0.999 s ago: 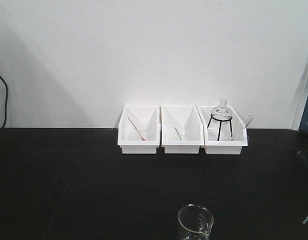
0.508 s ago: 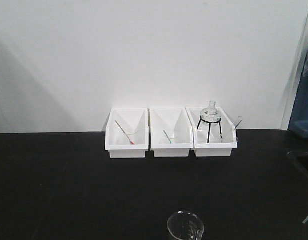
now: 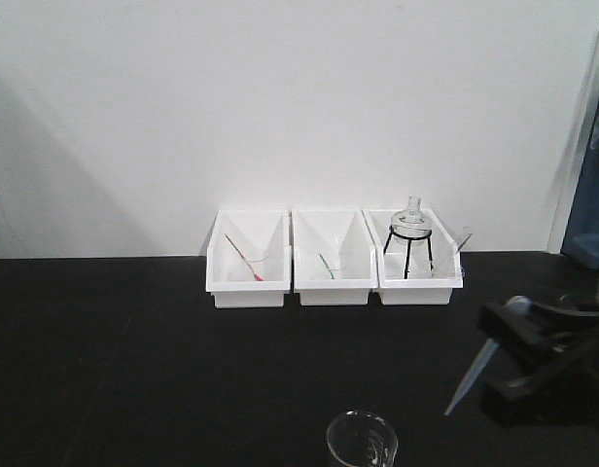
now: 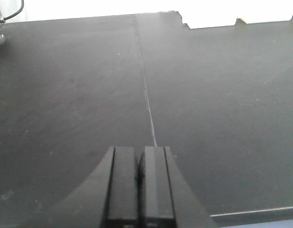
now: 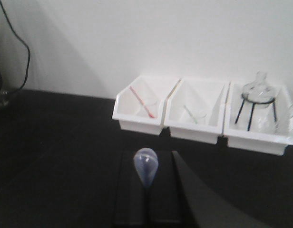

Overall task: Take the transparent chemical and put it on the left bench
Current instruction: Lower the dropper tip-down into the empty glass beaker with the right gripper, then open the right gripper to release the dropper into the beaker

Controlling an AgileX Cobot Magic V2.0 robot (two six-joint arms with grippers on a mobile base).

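The transparent chemical, a small clear glass beaker (image 3: 361,441), stands at the bottom edge of the front view, its base cut off. It is on the left bench (image 3: 124,360), a long black worktop against a white wall. My right gripper (image 3: 510,319) hangs at the right of the beaker, shut on a translucent dropper pipette (image 3: 475,374) that slants down to the left. In the right wrist view the pipette's bulb (image 5: 145,167) sits pinched in the right gripper (image 5: 146,190). My left gripper (image 4: 139,164) is shut with nothing in it, low over bare worktop (image 4: 208,95).
Three white bins line the back of the bench: left (image 3: 247,290) with a red-tipped stick, middle (image 3: 334,289) with a green one, right (image 3: 422,288) holding a round flask on a black tripod (image 3: 409,230). A black cable (image 5: 15,38) hangs at the far left.
The view first shifted, sliding the bins left. Since half a second ago my right arm has come into the front view at lower right with the pipette. The beaker has stayed put.
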